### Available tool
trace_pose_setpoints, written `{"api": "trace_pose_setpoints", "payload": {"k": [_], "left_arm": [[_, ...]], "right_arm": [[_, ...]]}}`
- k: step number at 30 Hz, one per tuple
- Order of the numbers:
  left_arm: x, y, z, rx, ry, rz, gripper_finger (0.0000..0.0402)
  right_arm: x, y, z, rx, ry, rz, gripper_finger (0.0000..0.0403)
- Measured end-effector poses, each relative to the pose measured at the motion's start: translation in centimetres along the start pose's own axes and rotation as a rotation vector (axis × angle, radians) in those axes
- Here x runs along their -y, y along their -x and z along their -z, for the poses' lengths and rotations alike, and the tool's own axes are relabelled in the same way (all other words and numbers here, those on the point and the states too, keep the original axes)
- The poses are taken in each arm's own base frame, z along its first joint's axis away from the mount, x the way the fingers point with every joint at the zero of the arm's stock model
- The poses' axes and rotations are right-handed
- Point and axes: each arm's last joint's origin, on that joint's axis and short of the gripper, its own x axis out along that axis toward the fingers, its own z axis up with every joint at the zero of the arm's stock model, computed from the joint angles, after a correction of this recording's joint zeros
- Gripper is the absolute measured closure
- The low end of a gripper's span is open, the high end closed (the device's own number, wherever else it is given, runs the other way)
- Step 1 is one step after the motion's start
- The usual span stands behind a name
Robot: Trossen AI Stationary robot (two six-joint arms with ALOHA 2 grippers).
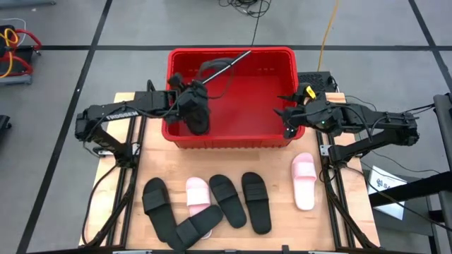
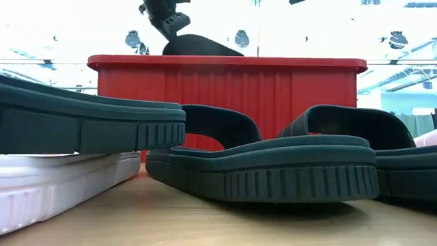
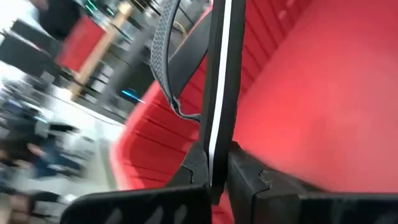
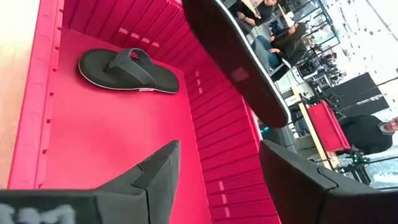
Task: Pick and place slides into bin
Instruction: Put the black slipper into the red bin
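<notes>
Ribbed-edged black foam slides on wood table; left gripper clamping black flip-flop above red ribbed plastic bin; right gripper half open.

- In the low view the black slides in front hide the lower wall of the red bin.
- The white-looking slide is cut off by the picture's edge.
- In the left wrist view the room beyond the bin is blurred.
- In the right wrist view the raised flip-flop is cut off at the edge.
</notes>
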Motion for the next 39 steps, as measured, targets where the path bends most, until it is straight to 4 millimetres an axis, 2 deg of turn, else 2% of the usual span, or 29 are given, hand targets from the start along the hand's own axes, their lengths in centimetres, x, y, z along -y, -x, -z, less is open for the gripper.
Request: {"api": "trace_pose_setpoints", "payload": {"k": [10, 19, 27, 32, 39], "left_arm": [[0.8, -0.9, 1.0, -0.102, 0.255, -0.004, 0.0395], [3.0, -2.9, 1.4, -0.192, 0.41, 0.026, 0.0395], [4.5, -4.9, 2.9, -0.355, 0.569, -0.021, 0.0395], [5.9, -6.8, 3.5, -0.427, 0.598, -0.036, 0.0395], [7.6, -8.3, 4.1, -0.521, 0.637, -0.009, 0.0394]], "right_arm": [[-0.8, -0.9, 0.0, 0.027, -0.018, 0.014, 0.0193], [-0.4, -1.0, -0.6, 0.085, -0.053, 0.053, 0.0194], [-0.3, -1.0, -0.7, 0.091, -0.071, 0.054, 0.0196], [-0.3, -1.0, -0.6, 0.09, -0.061, 0.055, 0.0196], [-0.3, -1.0, -0.6, 0.089, -0.039, 0.056, 0.0199]]}}
